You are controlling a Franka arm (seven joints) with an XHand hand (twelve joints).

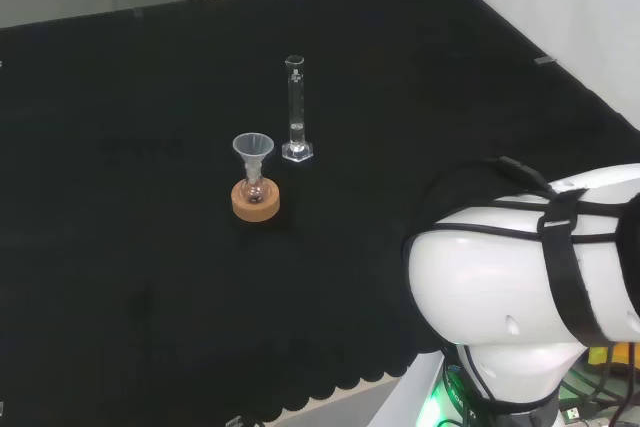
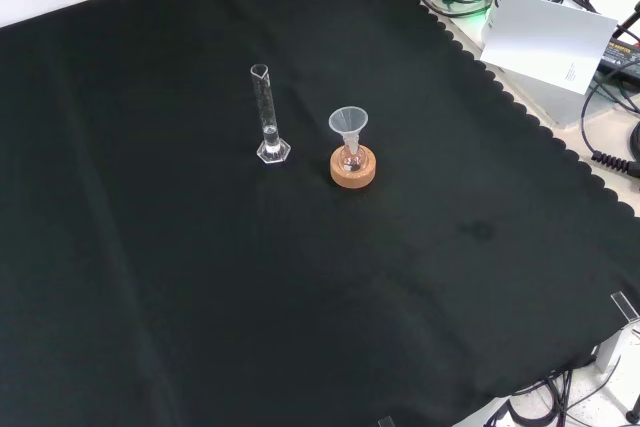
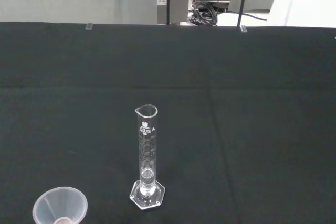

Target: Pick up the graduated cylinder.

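A clear glass graduated cylinder (image 1: 295, 112) stands upright on its hexagonal foot near the middle of the black cloth. The front view has the cylinder (image 2: 267, 117) left of a small flask, and the wrist view looks straight at the cylinder (image 3: 147, 158) from some way off. Nothing touches it. The arm's white links (image 1: 530, 277) sit at the head view's lower right, well back from the cylinder.
A small flask with a clear funnel (image 1: 253, 150) in its neck rests on a cork ring (image 1: 255, 199) close beside the cylinder; the funnel (image 2: 348, 123) and cork ring (image 2: 353, 168) stand right of it in the front view. Cables and equipment (image 2: 530, 7) lie beyond the cloth's scalloped edge.
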